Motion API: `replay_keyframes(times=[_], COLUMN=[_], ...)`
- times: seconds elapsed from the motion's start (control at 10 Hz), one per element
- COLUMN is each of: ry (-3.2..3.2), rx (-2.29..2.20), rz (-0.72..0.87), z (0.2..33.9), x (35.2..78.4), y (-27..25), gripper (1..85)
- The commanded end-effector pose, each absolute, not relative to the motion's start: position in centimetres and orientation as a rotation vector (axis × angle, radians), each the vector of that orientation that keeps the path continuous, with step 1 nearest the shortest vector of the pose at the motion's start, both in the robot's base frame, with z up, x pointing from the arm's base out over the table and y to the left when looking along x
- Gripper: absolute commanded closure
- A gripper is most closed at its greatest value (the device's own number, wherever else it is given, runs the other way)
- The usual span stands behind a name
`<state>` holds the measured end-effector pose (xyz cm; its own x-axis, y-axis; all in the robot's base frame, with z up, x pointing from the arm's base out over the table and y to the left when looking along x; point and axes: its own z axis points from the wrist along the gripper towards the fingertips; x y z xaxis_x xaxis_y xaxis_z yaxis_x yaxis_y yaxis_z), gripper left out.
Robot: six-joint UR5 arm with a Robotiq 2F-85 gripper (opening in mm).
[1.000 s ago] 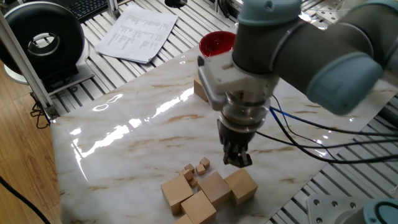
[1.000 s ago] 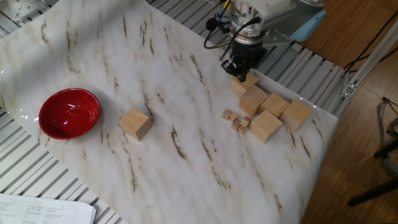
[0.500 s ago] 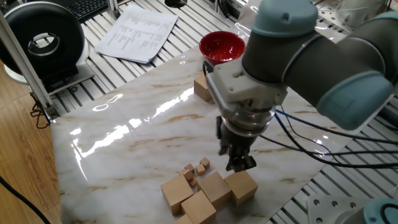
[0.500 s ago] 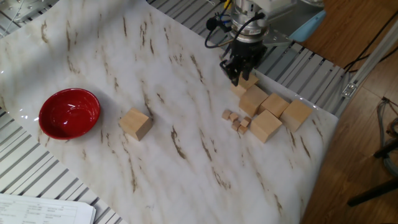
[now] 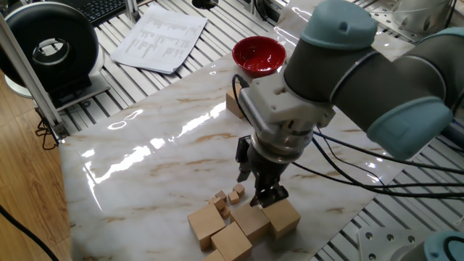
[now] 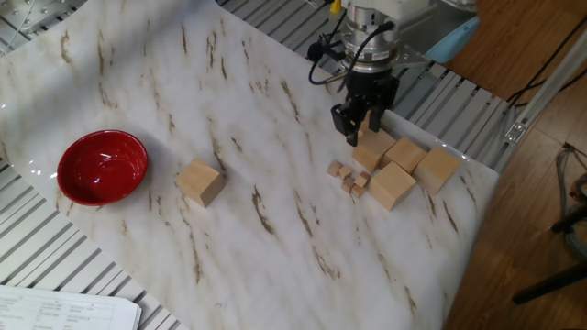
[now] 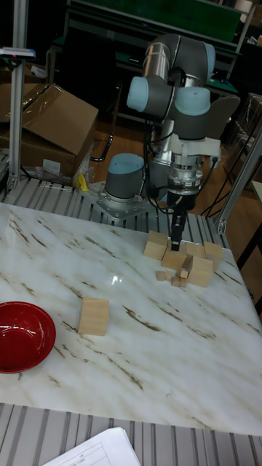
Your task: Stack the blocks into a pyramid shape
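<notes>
The desk is white marble veined in brown. The blocks are plain light tan wood, like the lone block near the glossy red bowl. The tiny cubes are a slightly darker tan. The gripper is black, on a grey arm with pale blue joint caps.
</notes>
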<state>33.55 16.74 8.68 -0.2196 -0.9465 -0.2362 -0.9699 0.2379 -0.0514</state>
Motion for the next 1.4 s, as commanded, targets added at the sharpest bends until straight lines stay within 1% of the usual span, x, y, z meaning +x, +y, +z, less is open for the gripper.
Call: replay_keyframes(times=[0.0,0.1,0.2,0.3,0.4,0.5,0.8,0.9,1.0,1.1,1.2,1.3], ry=[2.247,2.253,2.261,2.259,2.261,2.267,2.260,2.276,2.333,2.355,2.374,2.405], rx=[-1.827,-1.764,-1.767,-1.816,-1.895,-1.923,-1.952,-2.086,-2.267,-2.222,-2.230,-2.180], rz=[0.187,0.241,0.255,0.222,0.150,0.124,0.152,0.047,-0.182,-0.142,-0.150,-0.086], z=[8.0,8.0,7.7,7.2,7.0,6.9,7.3,6.8,7.2,7.0,6.9,6.6], x=[33.2,32.9,32.1,31.3,31.0,30.9,30.5,29.7,28.9,28.8,28.5,27.9], y=[16.9,17.7,17.2,15.9,14.2,13.6,14.4,11.1,5.2,5.9,5.3,6.0], gripper=[29.7,28.7,28.7,28.7,28.7,28.7,26.0,11.3,0.7,0.7,0.7,0.7])
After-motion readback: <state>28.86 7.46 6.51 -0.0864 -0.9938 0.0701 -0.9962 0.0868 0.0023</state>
